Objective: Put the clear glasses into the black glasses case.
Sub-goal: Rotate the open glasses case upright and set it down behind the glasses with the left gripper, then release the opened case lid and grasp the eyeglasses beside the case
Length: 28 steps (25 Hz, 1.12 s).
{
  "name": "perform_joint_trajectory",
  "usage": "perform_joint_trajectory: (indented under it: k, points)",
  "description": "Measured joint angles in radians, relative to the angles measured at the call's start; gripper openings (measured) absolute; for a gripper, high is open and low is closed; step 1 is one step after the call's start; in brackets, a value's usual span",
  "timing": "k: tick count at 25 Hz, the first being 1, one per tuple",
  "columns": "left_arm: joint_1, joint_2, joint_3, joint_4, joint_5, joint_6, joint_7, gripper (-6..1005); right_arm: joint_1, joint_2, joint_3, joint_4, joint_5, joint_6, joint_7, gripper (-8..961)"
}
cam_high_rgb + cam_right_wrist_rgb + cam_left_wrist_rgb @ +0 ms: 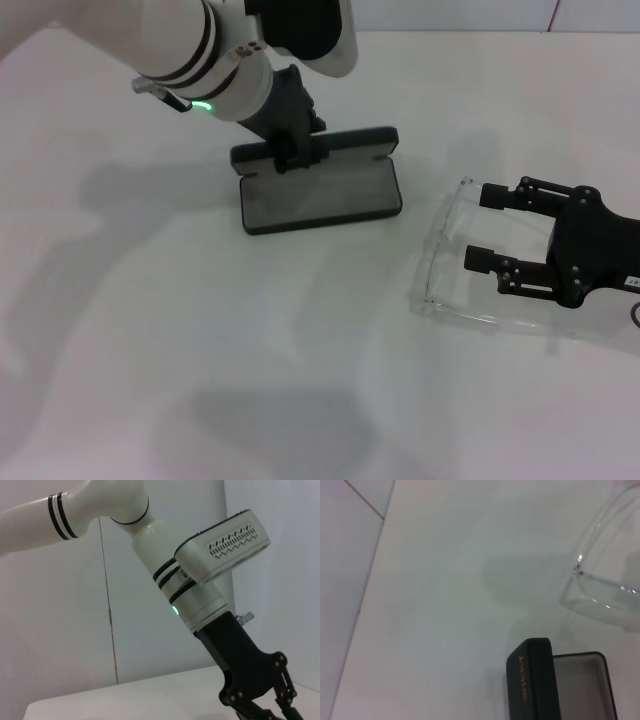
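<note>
Care matters: left gripper (291,152), fingers clamped on the black glasses case (320,195) lid, steadies it; right gripper (487,226), fingers spread over the clear glasses (445,258) beside the case, should close gently.

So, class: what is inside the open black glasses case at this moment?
Only grey lining shows inside the black glasses case; the clear glasses lie on the table beside it, under the right gripper. The left gripper covers part of the lid.

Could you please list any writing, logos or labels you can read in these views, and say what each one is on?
Orange lettering runs along the outside edge of the black glasses case, seen from the left wrist; it is too blurred to read with confidence.
A small white label sits on the right end effector, at the head view's edge; too small to read.
Nothing else carries text.
</note>
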Motion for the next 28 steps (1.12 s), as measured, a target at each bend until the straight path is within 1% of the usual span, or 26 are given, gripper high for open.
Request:
perform_joint_trajectory:
  k: [10,13,16,18,20,23,25,28]
  points:
    - [0.003,-0.001,0.000,0.018,-0.008,-0.007,-0.002,282,-0.001,-0.002,0.005,0.000,0.000,0.002,-0.001,719]
    - [0.030,0.000,-0.010,0.068,-0.078,-0.006,0.001,288,-0.001,-0.003,0.007,0.000,0.000,0.002,-0.009,719]
    - [0.080,0.003,-0.047,0.140,-0.193,0.008,0.024,296,-0.002,-0.003,0.008,0.000,0.000,0.002,-0.011,719]
    - [0.138,0.005,-0.100,0.199,-0.317,0.025,0.073,300,-0.002,-0.004,0.008,0.000,0.000,0.003,-0.011,719]
    - [0.190,0.006,-0.158,0.233,-0.450,0.045,0.134,302,-0.002,-0.005,0.008,0.000,0.000,0.004,-0.011,719]
    - [0.269,0.007,-0.247,0.242,-0.696,0.084,0.239,305,-0.001,-0.006,0.009,0.000,0.000,0.007,-0.011,719]
    - [0.316,0.007,-0.278,0.240,-0.814,0.106,0.294,307,0.002,-0.006,0.009,0.000,0.000,0.008,-0.011,719]
    - [0.397,0.004,-0.295,0.233,-0.936,0.121,0.366,391,0.007,-0.006,0.009,-0.006,0.000,0.008,0.011,719]
